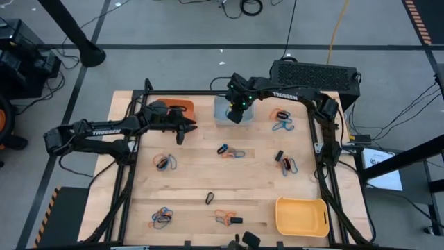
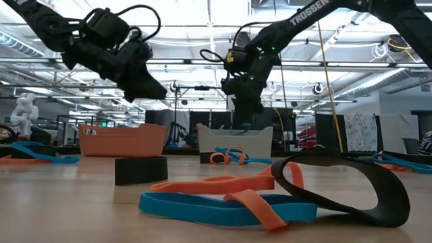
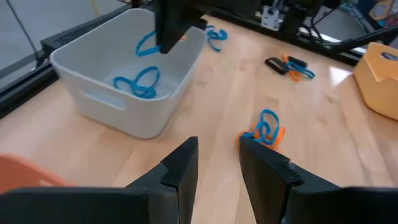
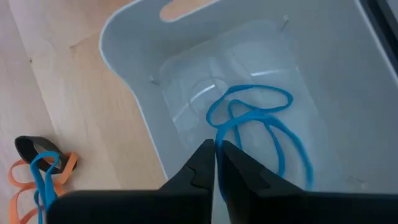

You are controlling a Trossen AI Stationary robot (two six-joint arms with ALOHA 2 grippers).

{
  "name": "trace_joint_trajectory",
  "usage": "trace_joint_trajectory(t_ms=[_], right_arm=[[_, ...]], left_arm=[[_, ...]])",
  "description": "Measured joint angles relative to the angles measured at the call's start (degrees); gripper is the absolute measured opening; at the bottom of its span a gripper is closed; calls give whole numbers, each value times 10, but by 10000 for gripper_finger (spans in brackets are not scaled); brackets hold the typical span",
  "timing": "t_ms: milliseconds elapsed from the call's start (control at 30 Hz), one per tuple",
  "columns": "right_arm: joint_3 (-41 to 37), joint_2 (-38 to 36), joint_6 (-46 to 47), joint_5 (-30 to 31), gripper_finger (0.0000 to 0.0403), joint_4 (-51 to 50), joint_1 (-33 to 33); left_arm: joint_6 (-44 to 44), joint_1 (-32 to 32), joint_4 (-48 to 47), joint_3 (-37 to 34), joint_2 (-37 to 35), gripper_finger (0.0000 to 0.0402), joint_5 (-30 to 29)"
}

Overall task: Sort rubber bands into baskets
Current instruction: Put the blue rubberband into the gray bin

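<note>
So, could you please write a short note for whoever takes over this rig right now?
Right claw: over the grey basket, pinching a blue band that hangs into it.
Left claw: open, empty, in the air beside the orange basket.
Yellow basket: near corner, right side, looks empty.
Done: blue bands in the grey basket.
Left: release this band, then sort the mixed bands scattered over the table.

table [image 1: 257,180]: pale wood, matt | baskets [image 4: 323,74]: smooth plastic (slight sheen)
</note>
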Motion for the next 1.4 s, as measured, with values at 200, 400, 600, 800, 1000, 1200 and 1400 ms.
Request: trace_joint_trajectory(t_ms=[200,400,600,800,1000,1200,1400], right_arm=[[0,0,-1,0,72,-2,-4],[1,-2,-3,0,106,-14,-9],[1,-32,-10,0,106,-82,-22],[2,-98,-18,22,97,-166,-45],[2,-157,-6,68,93,-265,-60],[-27,-191,17,117,93,-295,-67],[-148,-220,-1,116,93,-285,-81]], left_arm=[[10,-14,-1,5,0,123,0],[17,-16,-4,5,0,123,-1],[17,-16,-5,5,0,123,-1],[17,-16,-5,5,0,123,-1],[17,-16,-9,5,0,123,-1],[17,-16,-16,5,0,123,-1],[17,-16,-23,5,0,123,-2]])
